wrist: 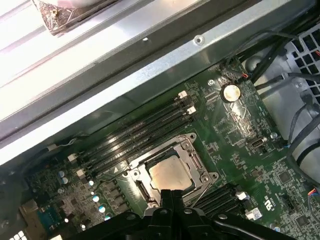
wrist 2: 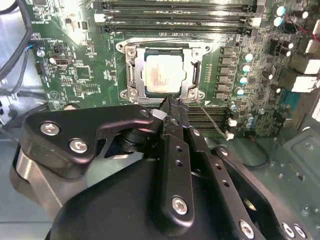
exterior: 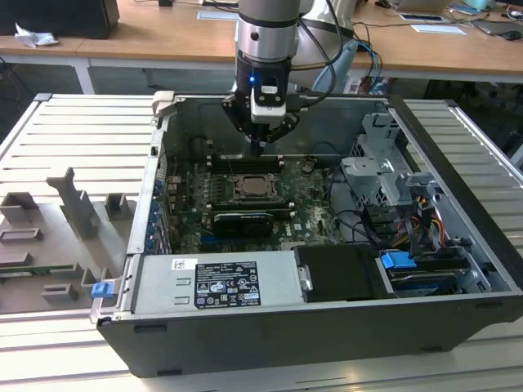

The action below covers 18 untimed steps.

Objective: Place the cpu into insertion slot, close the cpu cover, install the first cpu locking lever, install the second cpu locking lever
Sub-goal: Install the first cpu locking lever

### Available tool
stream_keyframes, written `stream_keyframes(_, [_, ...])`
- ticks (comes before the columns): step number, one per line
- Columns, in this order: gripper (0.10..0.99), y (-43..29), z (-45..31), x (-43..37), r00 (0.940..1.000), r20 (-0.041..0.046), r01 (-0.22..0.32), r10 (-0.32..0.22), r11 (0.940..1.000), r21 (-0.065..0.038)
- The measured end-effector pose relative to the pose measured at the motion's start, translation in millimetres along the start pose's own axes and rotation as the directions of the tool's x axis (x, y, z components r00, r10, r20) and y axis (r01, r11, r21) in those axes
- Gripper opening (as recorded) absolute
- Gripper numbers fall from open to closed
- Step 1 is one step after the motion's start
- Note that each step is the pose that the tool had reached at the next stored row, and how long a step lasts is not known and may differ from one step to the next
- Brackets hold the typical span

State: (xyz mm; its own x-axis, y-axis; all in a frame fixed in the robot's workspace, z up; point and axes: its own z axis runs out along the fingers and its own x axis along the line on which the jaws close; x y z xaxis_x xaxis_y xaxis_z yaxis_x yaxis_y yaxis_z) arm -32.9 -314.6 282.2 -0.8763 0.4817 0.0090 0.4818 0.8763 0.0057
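Cpu (wrist 2: 162, 75) within cpu cover (wrist 2: 131, 72) window, claw (wrist 2: 171, 104) pinched closed, empty, just beside the cover's edge

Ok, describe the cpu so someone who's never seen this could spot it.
Look inside the open computer case at the green motherboard. Near its middle, between banks of long black memory slots, sits a square metal-framed insertion slot. The cpu is the flat pale silver-beige square in that frame's window, the only plain light face there.

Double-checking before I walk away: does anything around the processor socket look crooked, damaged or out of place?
Nothing stands out. The cpu sits square in the window of the cpu cover, the cover lies flat, and the tool hangs shut over one edge of it.
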Motion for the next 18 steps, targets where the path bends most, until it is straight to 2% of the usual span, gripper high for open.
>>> stream_keyframes(1, [0.106,0.0,0.1,0.0,0.9993,-0.0002,0.037,-0.037,0.9993,0.0])
stream_keyframes(2, [0.106,0.0,0.1,0.0,0.9941,-0.0006,0.108,-0.108,0.9941,0.001])
stream_keyframes(3, [0.106,0.0,0.2,0.0,0.988,-0.0005,0.154,-0.154,0.988,0.001])
stream_keyframes(4, [0.106,0.0,0.3,0.0,0.9744,-0.0009,0.225,-0.225,0.9744,0.002])
stream_keyframes(5, [0.106,0.0,0.3,0.0,0.962,-0.0012,0.273,-0.273,0.962,0.002])
stream_keyframes(6, [0.106,0.0,0.4,0.0,0.9518,-0.0015,0.307,-0.307,0.9518,0.002])
stream_keyframes(8, [0.106,0.0,0.4,0.0,0.9426,-0.0017,0.334,-0.334,0.9426,0.002])
stream_keyframes(9, [0.106,0.0,0.4,0.0,0.9342,-0.0018,0.357,-0.357,0.9342,0.002])
stream_keyframes(11, [0.106,0.0,0.4,0.0,0.9238,-0.002,0.383,-0.383,0.9238,0.003])
stream_keyframes(12, [0.106,0.0,0.5,0.0,0.9094,-0.0022,0.416,-0.416,0.9094,0.003])
stream_keyframes(14, [0.106,0.0,0.5,0.0,0.8946,-0.0025,0.447,-0.447,0.8946,0.003])
stream_keyframes(15, [0.106,0.0,0.5,0.0,0.8778,-0.0029,0.479,-0.479,0.8778,0.003])
stream_keyframes(16, [0.106,0.0,0.5,0.0,0.869,-0.003,0.495,-0.495,0.8689,0.003])
stream_keyframes(18, [0.106,0.0,0.6,0.0,0.8412,-0.0035,0.541,-0.541,0.8412,0.004])
